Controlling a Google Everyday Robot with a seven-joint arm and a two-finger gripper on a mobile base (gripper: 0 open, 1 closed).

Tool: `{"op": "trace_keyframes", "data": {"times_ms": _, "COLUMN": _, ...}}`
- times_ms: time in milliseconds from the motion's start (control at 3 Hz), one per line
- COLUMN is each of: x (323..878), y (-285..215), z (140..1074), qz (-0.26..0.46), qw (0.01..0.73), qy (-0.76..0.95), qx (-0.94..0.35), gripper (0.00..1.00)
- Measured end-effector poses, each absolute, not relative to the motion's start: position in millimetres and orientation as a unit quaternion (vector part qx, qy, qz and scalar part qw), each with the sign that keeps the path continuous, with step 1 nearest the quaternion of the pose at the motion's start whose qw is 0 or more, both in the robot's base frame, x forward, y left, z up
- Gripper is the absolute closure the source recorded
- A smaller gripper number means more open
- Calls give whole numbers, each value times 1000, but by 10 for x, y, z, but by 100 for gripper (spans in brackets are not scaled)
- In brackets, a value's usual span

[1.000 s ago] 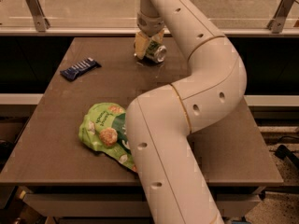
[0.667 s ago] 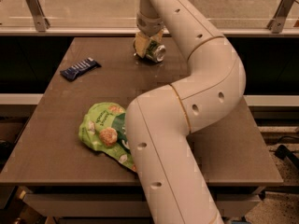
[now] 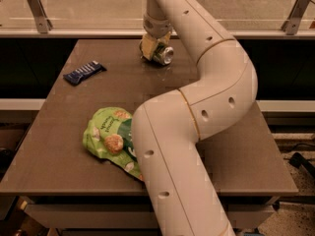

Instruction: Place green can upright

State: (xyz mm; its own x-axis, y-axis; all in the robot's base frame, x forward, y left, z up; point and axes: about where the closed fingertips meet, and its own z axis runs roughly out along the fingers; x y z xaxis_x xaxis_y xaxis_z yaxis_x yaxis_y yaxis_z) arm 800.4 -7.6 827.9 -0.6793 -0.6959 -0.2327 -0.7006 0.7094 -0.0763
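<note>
- Camera view: the tool (image 3: 152, 47) is seen lowered near the far edge of the counter (image 3: 236, 156), right up against the green can (image 3: 165, 56). It is clamped on the can.
- The green can is seen tilted, nearly on its side, with one silver end turned toward the camera. It is not upright.
- Set against the pictures from a second ago, no shift is noticed: tool and can are found at the same spot, with the same lean.
- The righting is therefore judged not yet done, and the can is still to be tipped onto its base.
- A blue wrapped bar (image 3: 84, 72) is seen well apart on the left, and a green snack pouch (image 3: 106, 139) is partly hidden by the arm.
</note>
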Motion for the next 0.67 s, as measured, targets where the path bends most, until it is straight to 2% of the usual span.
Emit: {"op": "trace_keyframes", "data": {"times_ms": 667, "x": 8015, "y": -76, "z": 8284, "qz": 9, "qw": 125, "qy": 917, "qx": -380, "gripper": 100}}
